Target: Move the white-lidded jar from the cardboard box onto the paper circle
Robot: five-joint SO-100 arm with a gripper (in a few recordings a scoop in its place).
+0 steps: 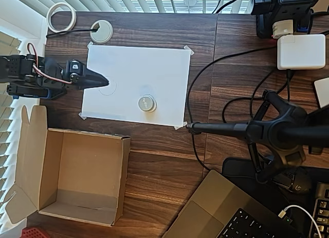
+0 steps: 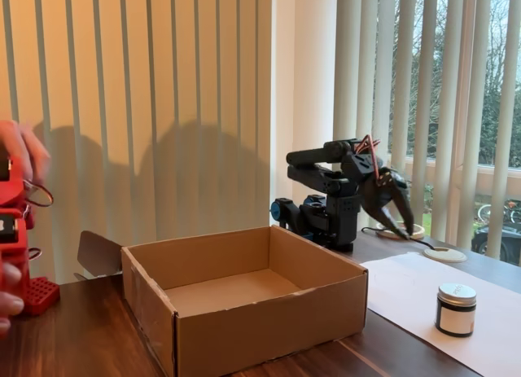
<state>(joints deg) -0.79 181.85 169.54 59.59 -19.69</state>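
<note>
Jar out of the box, on the sheet

The small round white-lidded jar (image 1: 146, 103) stands on the white paper sheet (image 1: 154, 68), rightward of the black two-finger gripper (image 1: 103, 81), whose pinched tips carry nothing; the brown cardboard box (image 1: 123, 166) sits empty

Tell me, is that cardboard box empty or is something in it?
Empty. The overhead view shows the cardboard box with a bare floor, and the fixed view agrees. The white-lidded jar stands upright outside it, on the white sheet.

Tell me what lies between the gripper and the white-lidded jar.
Overhead view: only bare white sheet with a faint pencil circle between gripper and white-lidded jar.
</note>
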